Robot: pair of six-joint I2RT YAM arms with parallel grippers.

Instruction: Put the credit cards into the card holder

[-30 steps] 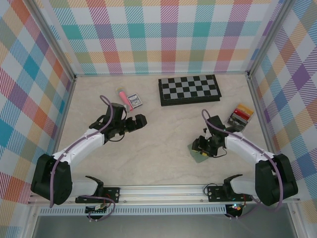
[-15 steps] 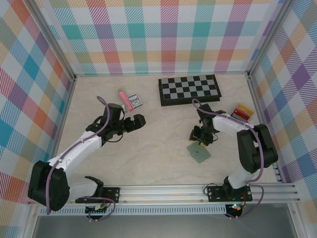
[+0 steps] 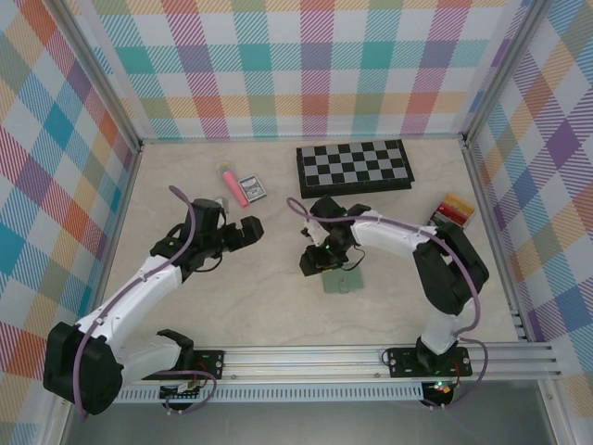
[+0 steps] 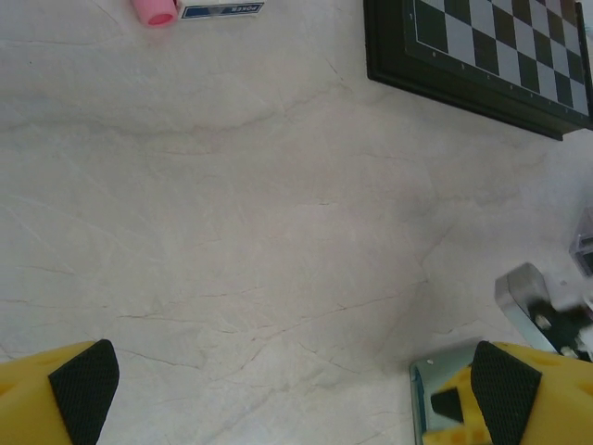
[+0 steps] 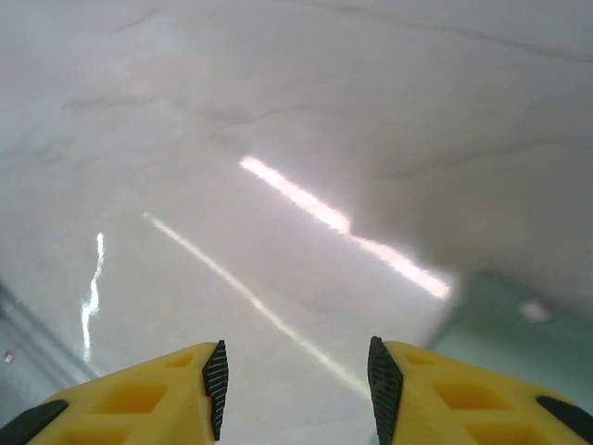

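The sage-green card holder (image 3: pixel 341 280) lies flat on the table at centre right. In the right wrist view a corner of it (image 5: pixel 519 343) shows just right of my fingers. My right gripper (image 3: pixel 313 261) hovers low at its left edge, jaws open with bare table between them (image 5: pixel 299 385). My left gripper (image 3: pixel 248 230) stands wide open over bare table (image 4: pixel 296 389) to the left, with the card holder's edge (image 4: pixel 422 394) by its right finger. The credit cards (image 3: pixel 450 214), red and yellow, stand upright in a pale rack by the right wall.
A black-and-white chessboard (image 3: pixel 354 167) lies at the back centre, and its corner (image 4: pixel 482 46) shows in the left wrist view. A pink tube (image 3: pixel 230 183) and a small white and grey packet (image 3: pixel 252 188) lie at the back left. Checked walls enclose the table.
My right arm has swung from the right side to the table's middle, and the card holder has slid left with it. The left gripper drifted slightly left.
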